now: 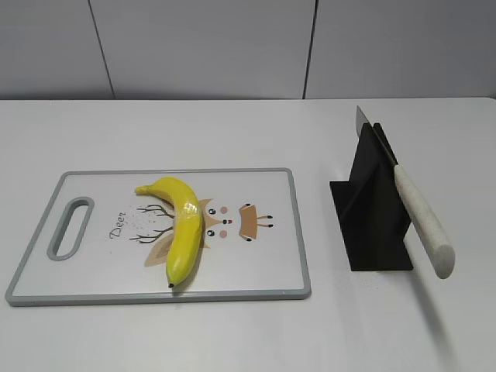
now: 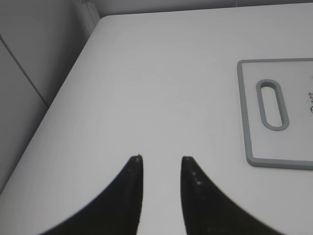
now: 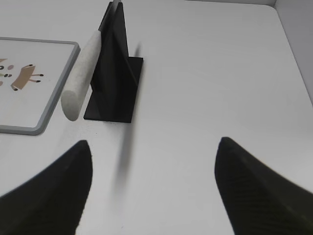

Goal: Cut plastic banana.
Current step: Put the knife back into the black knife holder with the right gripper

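The plastic banana (image 1: 181,226), glossy yellow and whole, lies on a white cutting board (image 1: 93,267) with a grey rim and a deer drawing. A knife (image 1: 418,221) with a pale speckled handle rests slanted in a black stand (image 1: 370,209) to the right of the board; it also shows in the right wrist view (image 3: 82,74). My left gripper (image 2: 161,159) is partly closed and empty over bare table, left of the board's handle slot (image 2: 272,104). My right gripper (image 3: 154,142) is wide open and empty, in front of the stand (image 3: 115,73). Neither gripper shows in the exterior view.
The table is white, with a grey panelled wall behind. The table's left edge (image 2: 58,98) runs close to my left gripper. The table's right edge (image 3: 293,54) shows in the right wrist view.
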Controlling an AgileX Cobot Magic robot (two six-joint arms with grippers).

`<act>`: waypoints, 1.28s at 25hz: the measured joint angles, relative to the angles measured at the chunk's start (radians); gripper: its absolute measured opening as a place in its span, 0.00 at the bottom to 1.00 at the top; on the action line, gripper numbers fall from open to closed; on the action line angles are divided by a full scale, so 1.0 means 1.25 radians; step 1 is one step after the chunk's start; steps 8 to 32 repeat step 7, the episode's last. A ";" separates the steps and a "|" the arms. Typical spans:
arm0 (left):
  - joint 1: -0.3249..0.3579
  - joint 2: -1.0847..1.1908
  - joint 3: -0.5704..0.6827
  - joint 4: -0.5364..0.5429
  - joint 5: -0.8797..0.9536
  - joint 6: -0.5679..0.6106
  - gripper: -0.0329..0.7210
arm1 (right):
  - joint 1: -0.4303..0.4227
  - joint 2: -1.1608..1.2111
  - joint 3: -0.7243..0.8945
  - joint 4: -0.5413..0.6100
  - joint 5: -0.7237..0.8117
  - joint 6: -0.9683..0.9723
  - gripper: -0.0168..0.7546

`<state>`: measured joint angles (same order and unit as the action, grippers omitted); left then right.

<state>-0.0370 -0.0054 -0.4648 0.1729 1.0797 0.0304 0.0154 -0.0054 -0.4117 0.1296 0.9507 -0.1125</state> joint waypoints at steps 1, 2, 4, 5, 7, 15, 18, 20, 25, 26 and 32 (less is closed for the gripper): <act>0.000 0.000 0.000 0.000 0.000 0.000 0.36 | 0.000 0.000 0.000 0.000 0.000 0.000 0.79; 0.000 0.000 0.000 0.000 0.000 0.000 0.36 | 0.000 0.000 0.000 0.000 0.000 0.000 0.79; 0.000 0.000 0.000 0.000 0.000 0.000 0.36 | 0.000 0.000 0.000 0.000 0.000 0.000 0.79; 0.000 0.000 0.000 0.000 0.000 0.000 0.36 | 0.000 0.000 0.000 0.000 0.000 0.000 0.79; 0.000 0.000 0.000 0.000 0.000 0.000 0.36 | 0.000 0.000 0.000 0.000 0.000 0.000 0.79; 0.000 0.000 0.000 0.000 0.000 0.000 0.36 | 0.000 0.000 0.000 0.000 0.000 0.000 0.79; 0.000 0.000 0.000 0.000 0.000 0.000 0.36 | 0.000 0.000 0.000 0.000 0.000 0.000 0.79; 0.000 0.000 0.000 0.000 0.000 0.000 0.36 | 0.000 0.000 0.000 0.000 0.000 0.000 0.79; 0.000 0.000 0.000 0.000 0.000 0.000 0.36 | 0.000 0.000 0.000 0.000 0.000 0.000 0.79; 0.000 0.000 0.000 0.000 0.000 0.000 0.36 | 0.000 0.000 0.000 0.000 0.000 0.000 0.79; 0.000 0.000 0.000 0.000 0.000 0.000 0.36 | 0.000 0.000 0.000 0.000 0.000 0.000 0.79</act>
